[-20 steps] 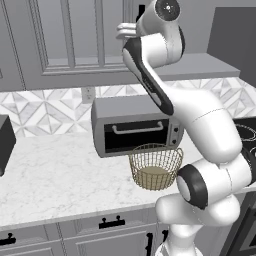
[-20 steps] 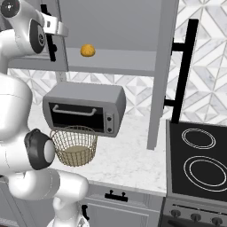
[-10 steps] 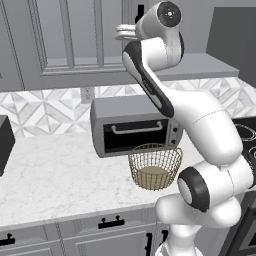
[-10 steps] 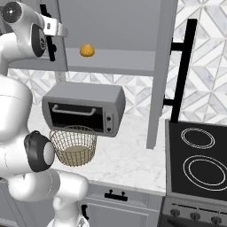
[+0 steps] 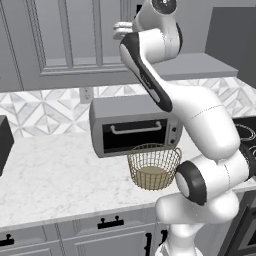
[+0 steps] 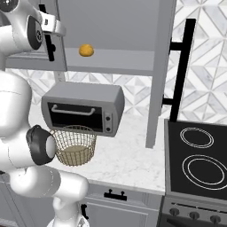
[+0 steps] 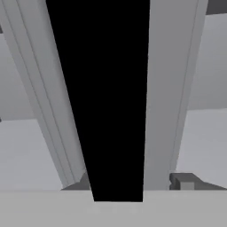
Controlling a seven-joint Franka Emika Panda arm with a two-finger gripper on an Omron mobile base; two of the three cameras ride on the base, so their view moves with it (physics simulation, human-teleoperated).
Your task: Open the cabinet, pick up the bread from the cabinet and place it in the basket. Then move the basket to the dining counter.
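White arm raised high, gripper (image 6: 52, 32) at cabinet (image 6: 115, 31) door handle (image 7: 106, 97), apparently straddling it, grip unclear.

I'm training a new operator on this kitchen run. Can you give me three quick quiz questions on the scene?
1. True or false: the bread lies in the basket.
2. What stands right behind the basket? A) toaster oven B) kettle C) sink
3. What long black thing does the hand view look at up close?

Key: 1. False, it sits on the cabinet shelf. 2. A. 3. The cabinet's door handle.
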